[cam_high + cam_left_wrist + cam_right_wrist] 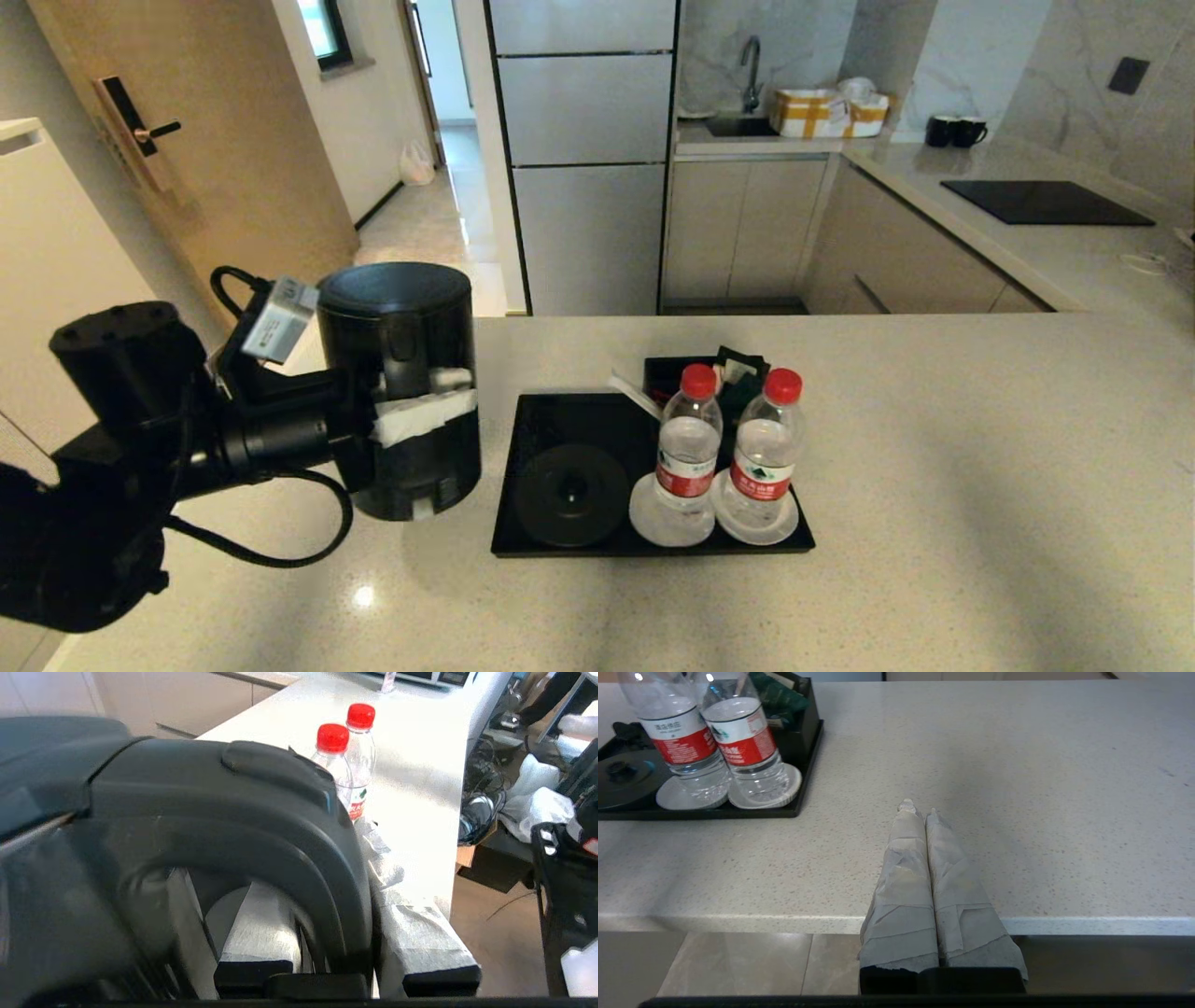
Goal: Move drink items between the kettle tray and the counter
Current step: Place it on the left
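The tall matte-black kettle [400, 322] stands upright just left of the kettle tray [560, 420], at the beige counter [962, 485]. Whether its bottom touches the stone I cannot tell. My left gripper [446, 397] is shut on the kettle's handle [261, 812], one taped finger inside the loop and one outside. The tray's round base disc [569, 495] is bare. Two red-capped water bottles [688, 434] [766, 443] stand on white saucers on the tray's right half. My right gripper [920, 809] is shut and empty over the counter's front edge, right of the tray.
A small black sachet box [674, 369] sits behind the bottles. Far back are two black mugs [954, 132], a black cooktop [1046, 201] and a sink with a cardboard box [826, 112]. A wooden door [187, 177] lies beyond the counter's left end.
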Robot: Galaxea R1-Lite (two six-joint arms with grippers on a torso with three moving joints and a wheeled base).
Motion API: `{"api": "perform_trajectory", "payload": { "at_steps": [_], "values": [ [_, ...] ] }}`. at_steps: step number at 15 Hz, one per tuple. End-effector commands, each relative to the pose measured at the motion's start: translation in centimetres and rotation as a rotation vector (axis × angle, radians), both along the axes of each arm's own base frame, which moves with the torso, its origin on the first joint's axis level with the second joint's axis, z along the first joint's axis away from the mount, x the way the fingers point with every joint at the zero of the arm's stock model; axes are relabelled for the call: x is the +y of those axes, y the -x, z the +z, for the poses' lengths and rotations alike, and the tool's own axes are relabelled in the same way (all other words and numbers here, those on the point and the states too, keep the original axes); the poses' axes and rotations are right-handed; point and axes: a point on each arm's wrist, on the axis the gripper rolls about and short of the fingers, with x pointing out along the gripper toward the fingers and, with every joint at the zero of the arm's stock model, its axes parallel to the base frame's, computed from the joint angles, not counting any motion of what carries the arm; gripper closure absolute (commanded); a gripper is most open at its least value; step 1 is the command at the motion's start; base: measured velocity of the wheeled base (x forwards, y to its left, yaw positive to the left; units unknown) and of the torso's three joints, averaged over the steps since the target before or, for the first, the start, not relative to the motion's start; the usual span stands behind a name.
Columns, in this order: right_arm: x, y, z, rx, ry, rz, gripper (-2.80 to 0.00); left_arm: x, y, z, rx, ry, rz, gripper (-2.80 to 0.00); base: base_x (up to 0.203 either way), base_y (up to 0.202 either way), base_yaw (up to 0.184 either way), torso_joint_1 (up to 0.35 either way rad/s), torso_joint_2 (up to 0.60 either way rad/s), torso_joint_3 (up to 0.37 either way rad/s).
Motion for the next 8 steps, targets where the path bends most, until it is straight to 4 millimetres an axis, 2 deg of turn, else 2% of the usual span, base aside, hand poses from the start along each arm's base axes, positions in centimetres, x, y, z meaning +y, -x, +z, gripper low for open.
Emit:
{"api": "perform_trajectory", "payload": {
  "at_steps": [1, 4, 8],
  "values": [
    [0.0, 0.0, 0.0, 0.001, 0.000, 0.001, 0.00, 2.3, 0.4, -0.6, 0.015, -0.006, 0.033, 0.00, 0.000, 0.000, 0.000, 0.000, 0.00, 0.000],
    [0.0, 0.0, 0.0, 0.000, 0.000, 0.001, 0.00, 4.4, 1.4, -2.5, 0.088, -0.009, 0.057, 0.00, 0.000, 0.000, 0.000, 0.000, 0.00, 0.000],
    [0.0, 0.0, 0.0, 0.001, 0.000, 0.001, 0.00, 6.3, 2.1, -3.8, 0.099, -0.021, 0.045, 0.00, 0.000, 0.000, 0.000, 0.000, 0.00, 0.000]
  ]
}}
